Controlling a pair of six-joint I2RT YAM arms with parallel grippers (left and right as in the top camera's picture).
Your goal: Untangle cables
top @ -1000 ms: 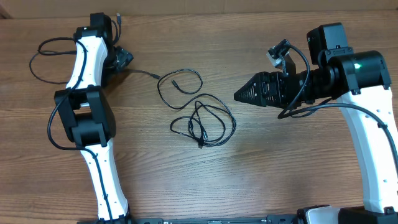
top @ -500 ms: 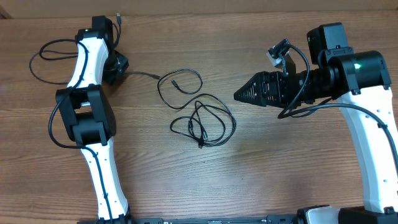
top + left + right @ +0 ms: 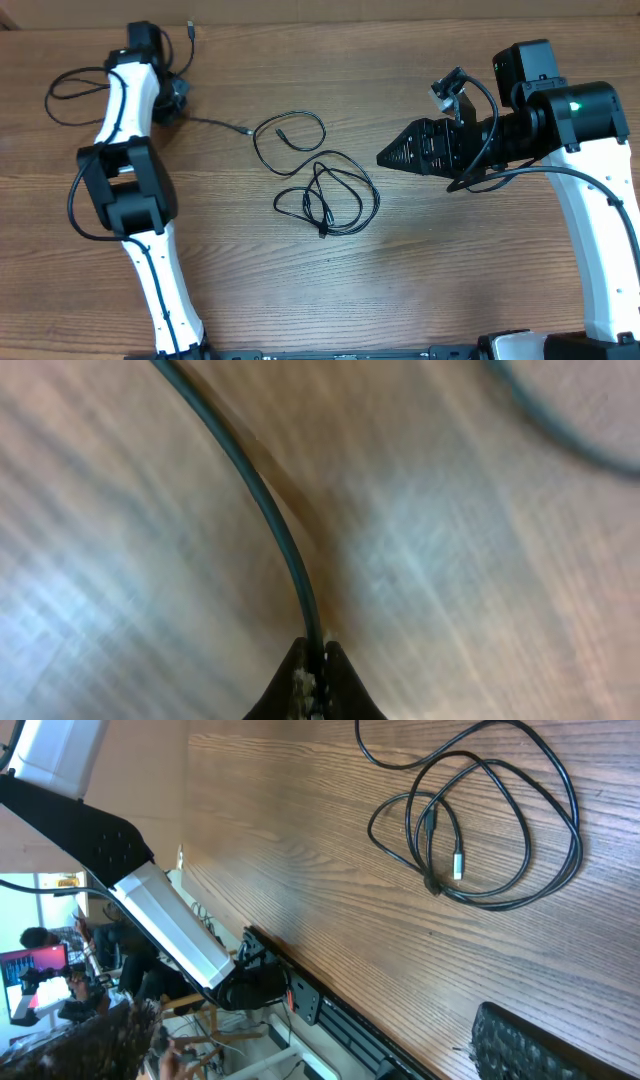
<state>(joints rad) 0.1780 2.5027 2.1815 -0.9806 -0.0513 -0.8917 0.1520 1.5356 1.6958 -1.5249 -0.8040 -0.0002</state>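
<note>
Left wrist view: one cable strand point(image 3: 268, 510) is pinched by the left gripper point(image 3: 315, 663). The limp, light cables point(image 3: 328, 195) are sprawled well apart from it, probably best grabbed near a plug; the right gripper point(image 3: 392, 155) is spread open.

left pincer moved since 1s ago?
Yes. In the overhead view the left pincer has shifted left, away from the cable tangle, which stays put.

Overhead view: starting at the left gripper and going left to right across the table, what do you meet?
left gripper → straight cable strand pinched in it → looped cables → right gripper → right arm
</note>
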